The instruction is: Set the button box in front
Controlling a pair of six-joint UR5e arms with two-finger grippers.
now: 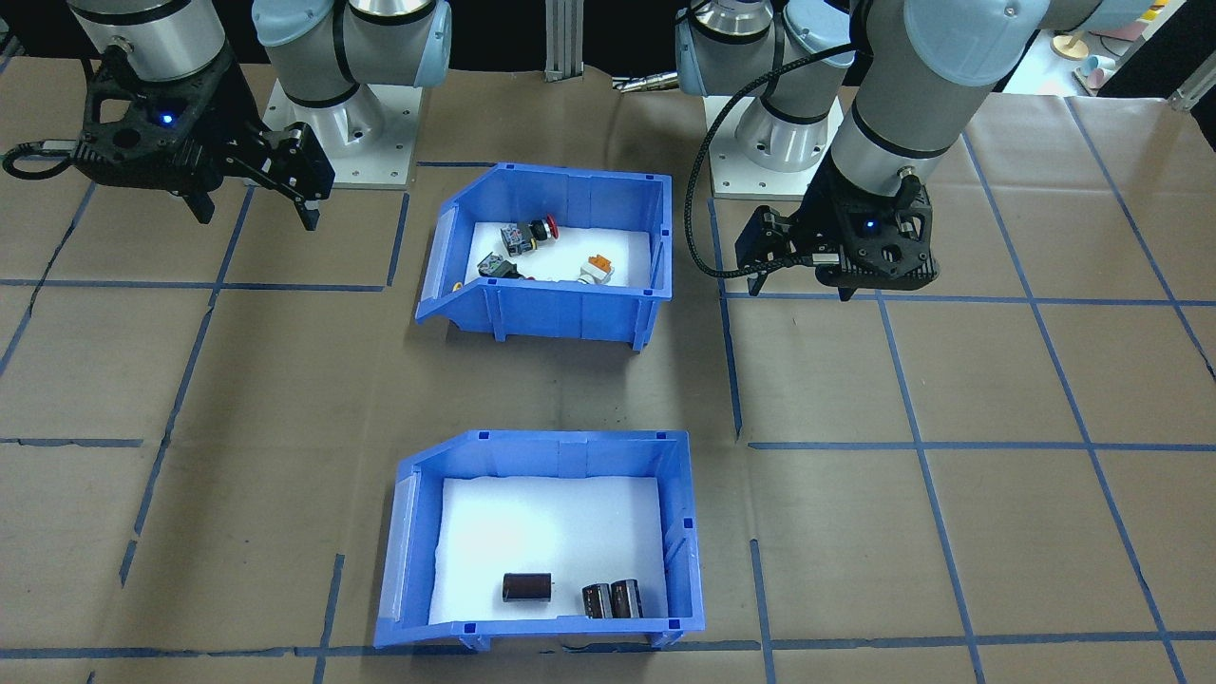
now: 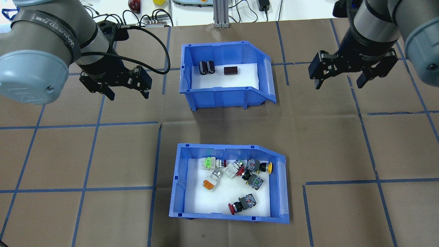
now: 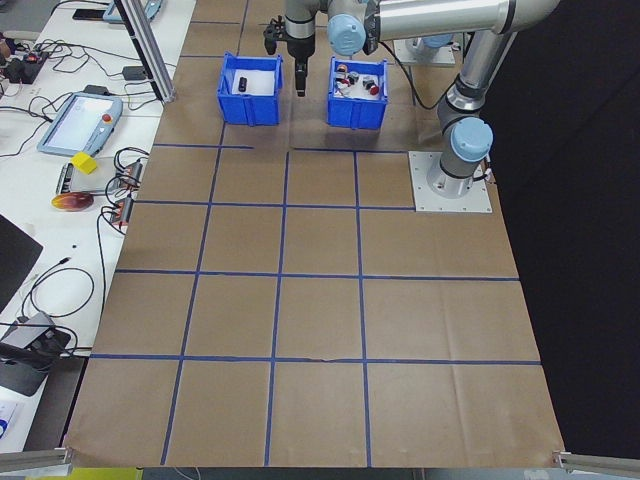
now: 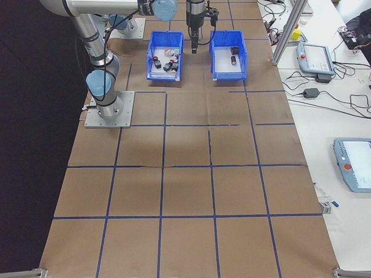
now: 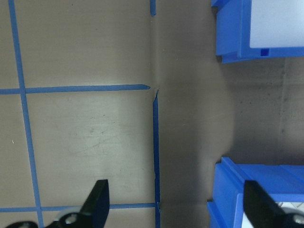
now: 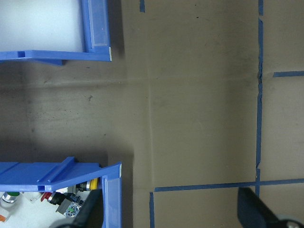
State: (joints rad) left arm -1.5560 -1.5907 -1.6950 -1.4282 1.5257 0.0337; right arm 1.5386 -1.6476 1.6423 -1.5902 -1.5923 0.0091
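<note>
— Both grippers first: what do we see?

— We see the left gripper [image 2: 125,92] hanging above bare table [image 2: 68,154], fingers spread wide and holding nothing. Our right gripper [image 2: 339,82] hangs on the other side, also spread and empty. In each wrist view the two fingertips stand far apart with brown paper, blue tape lines and an edge of the button box between them.

— And the button box?

— We find the button box [image 2: 226,211] on the robot's side of the table, resting flat, its low open front turned toward our right arm. Inside, on the white liner, lie several push-buttons [image 2: 245,202] with red, yellow, orange and green caps, scattered and tipped on their sides.

— What about the other bin?

— We see the second blue bin [image 2: 219,94] farther from the robot, in line with the button box and well apart from it. It holds three black cylinders [image 2: 206,67]: two side by side, one lying alone near them.

— How do the grippers stand to the bins?

— We see both grippers at about the level of the gap between the bins, one on each side, touching neither box.
</note>
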